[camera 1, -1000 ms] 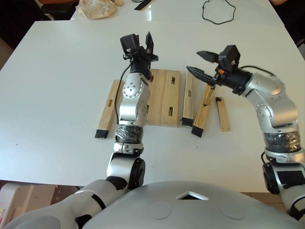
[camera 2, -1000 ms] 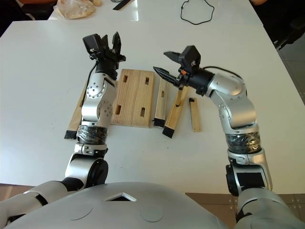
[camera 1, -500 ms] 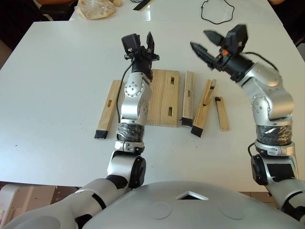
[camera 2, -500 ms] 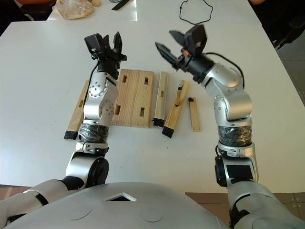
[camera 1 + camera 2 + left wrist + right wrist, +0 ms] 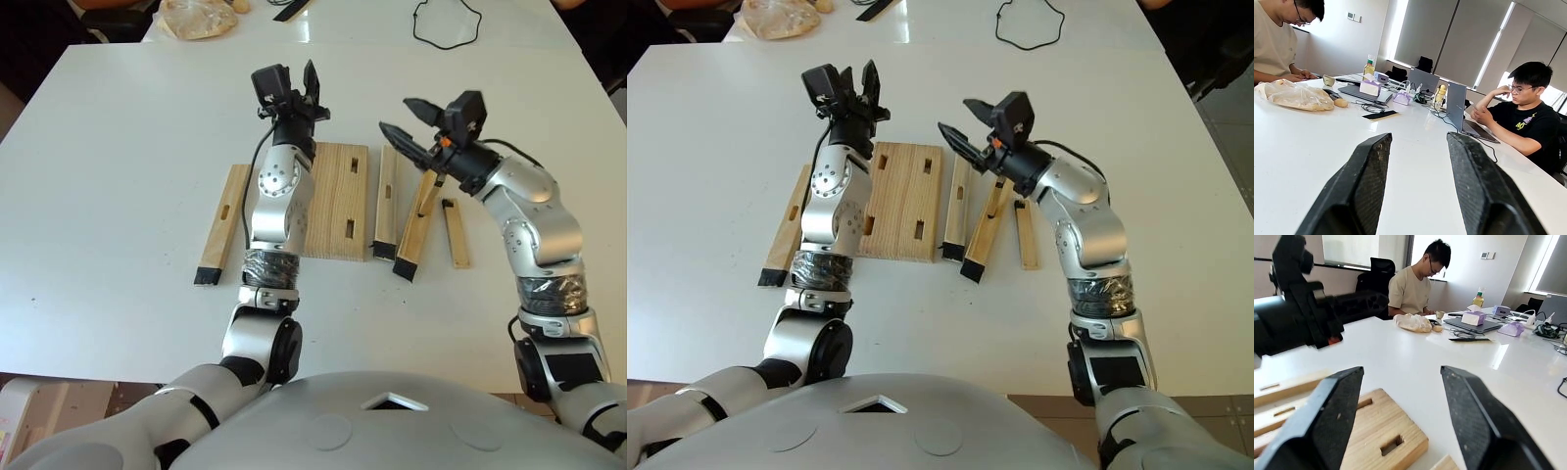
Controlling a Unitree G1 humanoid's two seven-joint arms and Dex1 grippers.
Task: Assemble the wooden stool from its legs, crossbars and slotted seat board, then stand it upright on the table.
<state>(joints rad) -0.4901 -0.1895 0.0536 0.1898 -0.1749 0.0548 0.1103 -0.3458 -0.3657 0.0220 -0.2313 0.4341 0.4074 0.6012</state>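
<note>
Right, the seat board lies flat on the worktop, nothing slotted in yet. Loose legs lie just beside it, either side. My right claw hovers spread wide over the right-hand ones. My left claw, spread and empty, sits past its far edge. Next, I reckon: drop and pinch a leg.

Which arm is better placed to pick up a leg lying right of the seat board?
Right. The right gripper hangs open well above those legs, while the left gripper is raised past the seat board's far edge.
</note>
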